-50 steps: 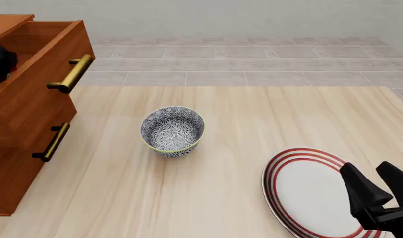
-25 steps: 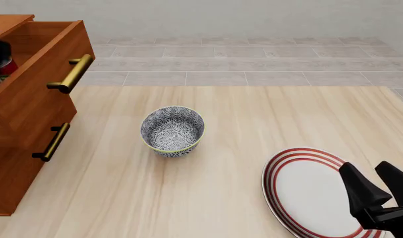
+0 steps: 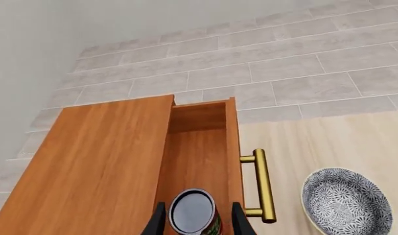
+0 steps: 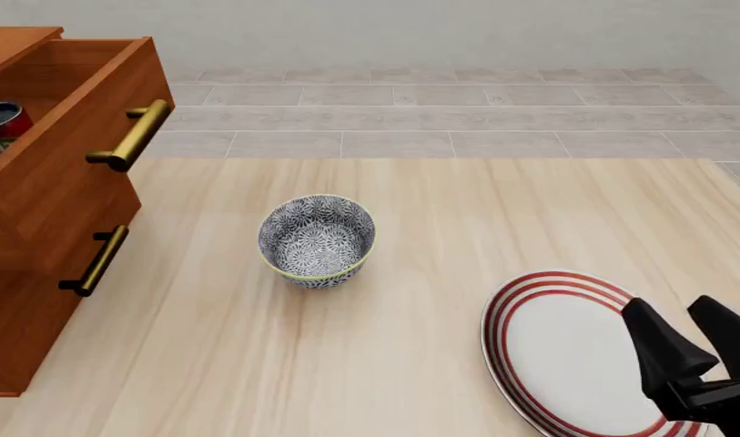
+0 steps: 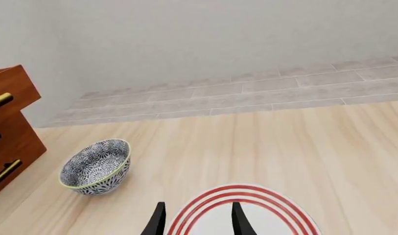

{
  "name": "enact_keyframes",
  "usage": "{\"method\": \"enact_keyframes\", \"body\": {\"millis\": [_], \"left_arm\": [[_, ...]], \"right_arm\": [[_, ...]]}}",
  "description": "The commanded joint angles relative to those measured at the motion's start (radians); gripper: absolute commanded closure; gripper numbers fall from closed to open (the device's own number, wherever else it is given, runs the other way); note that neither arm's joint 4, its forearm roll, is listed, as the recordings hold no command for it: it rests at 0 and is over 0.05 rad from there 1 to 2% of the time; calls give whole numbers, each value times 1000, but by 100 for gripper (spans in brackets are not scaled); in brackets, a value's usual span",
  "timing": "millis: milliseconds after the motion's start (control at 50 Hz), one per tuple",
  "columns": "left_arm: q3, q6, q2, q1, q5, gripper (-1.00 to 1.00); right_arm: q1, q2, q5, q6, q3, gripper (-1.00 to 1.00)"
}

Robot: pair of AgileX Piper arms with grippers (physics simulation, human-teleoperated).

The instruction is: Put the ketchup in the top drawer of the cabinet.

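Since a second ago, lifted clear of the front view's upper left — left pincer [image 3: 196, 223], fingers spread, above and clear of the ketchup [image 3: 193, 213]. Upright inside the pulled-out top drawer [image 4: 72, 137] of the cabinet [image 4: 30, 273]. Lower right: right pincer [image 4: 700, 339] parted, empty, over the plate [image 4: 552, 350] — bowl [image 4: 318, 240] mid-tabletop [image 4: 406, 300].

Simulated home kitchen: wooden cabinet [image 4: 54, 209], bowl [image 4: 318, 239], plate [image 4: 564, 355].

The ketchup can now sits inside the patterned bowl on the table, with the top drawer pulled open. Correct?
Not quite. The ketchup sits in the open top drawer, not the bowl; the front view shows the bowl empty, and the left wrist view shows the can in the drawer.
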Motion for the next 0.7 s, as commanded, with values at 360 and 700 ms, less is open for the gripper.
{"method": "enact_keyframes", "body": {"millis": [360,700], "left_arm": [[-62,-17,-93,-159,88,-100],[-20,-8,-156,-272,99,-100]], "right_arm": [[1,8,-7,1,0,-100],[1,5,-4,1,0,-100]]}}
